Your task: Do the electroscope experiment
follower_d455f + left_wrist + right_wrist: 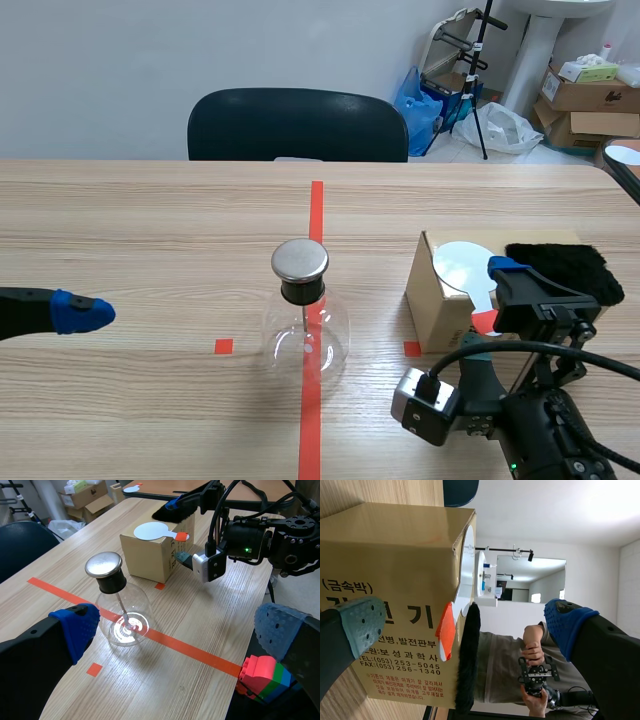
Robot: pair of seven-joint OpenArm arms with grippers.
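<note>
Risk: the right gripper (467, 625) may pinch the black fur (465, 680) along with the orange handle (446, 630); or it may shove the white disc (466, 565) off the box (390, 555) (all sit close together ahead of it)
Right arm: rolled onto its side beside the box; fingers wide apart, empty
Left arm: raised; left gripper (180, 630) spread wide, empty
Electroscope (305, 320): upright mid-table on the tape line, untouched
</note>
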